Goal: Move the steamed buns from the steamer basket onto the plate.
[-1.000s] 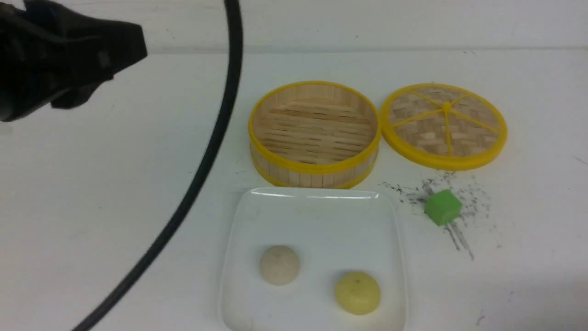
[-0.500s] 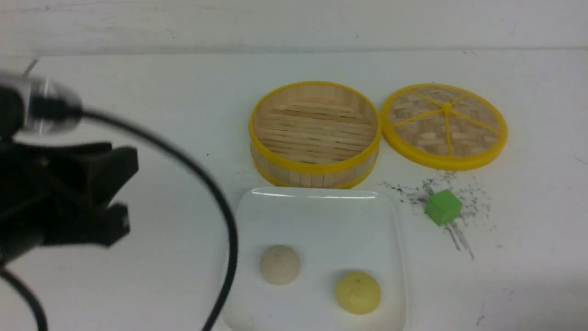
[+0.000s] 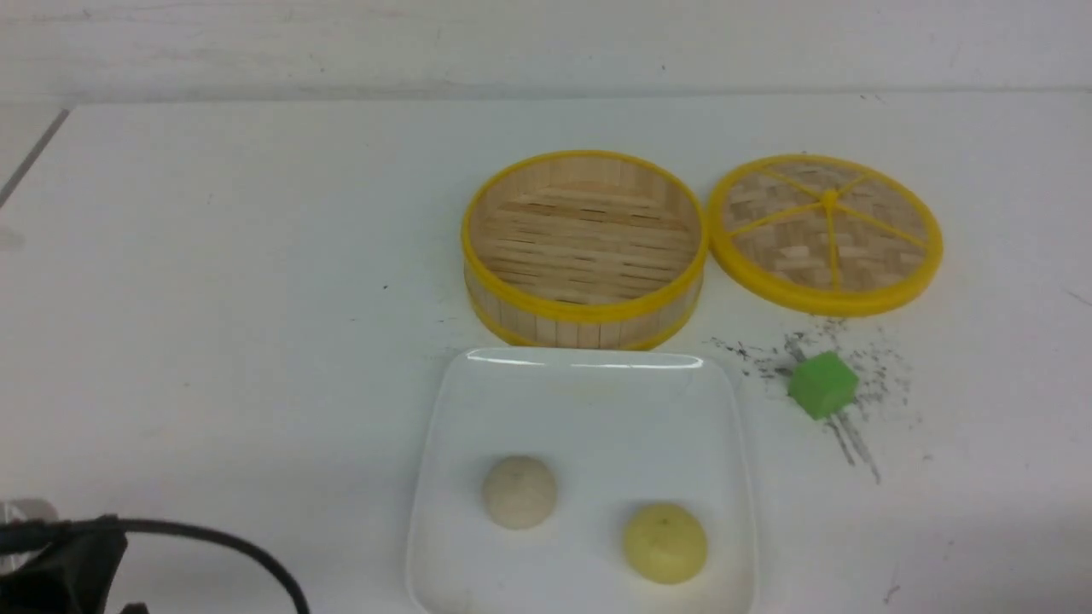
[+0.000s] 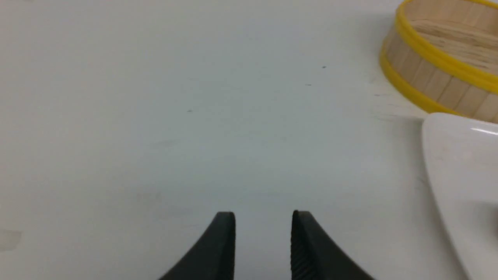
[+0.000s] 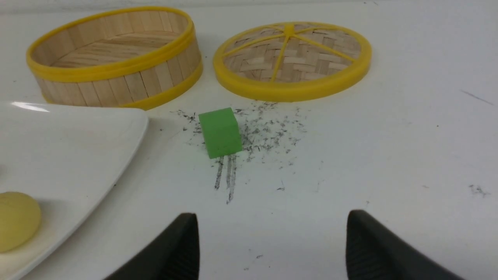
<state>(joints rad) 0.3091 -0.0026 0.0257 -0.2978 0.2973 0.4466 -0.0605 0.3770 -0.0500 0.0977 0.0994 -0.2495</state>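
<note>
- Jaws of the left gripper (image 4: 263, 217) stand partly apart with nothing between them, low over bare table (image 4: 155, 116), off to the left of the plate (image 3: 589, 401).
- Jaws of the right gripper (image 5: 272, 217) are spread wide and empty too, over the table near the cube (image 5: 220, 132).
- Both buns are on the plate: the cream bun (image 3: 519, 490) left of centre, the yellow bun (image 3: 665, 542) nearer the right front corner, apart from each other and clear of the rim.
- The basket (image 3: 584, 311) just behind the plate is empty, showing only its slats.
- The lid (image 3: 826, 232) lies flat beside the basket on the right, which leaves the basket open for reaching in.
- The cube sits among dark scuffs, well apart from the buns; it seems to have no role.
- Judgement: the move of the buns looks finished, and the left arm is still drawing back to the near left while the right arm stays still, probably to stay clear of the plate.
</note>
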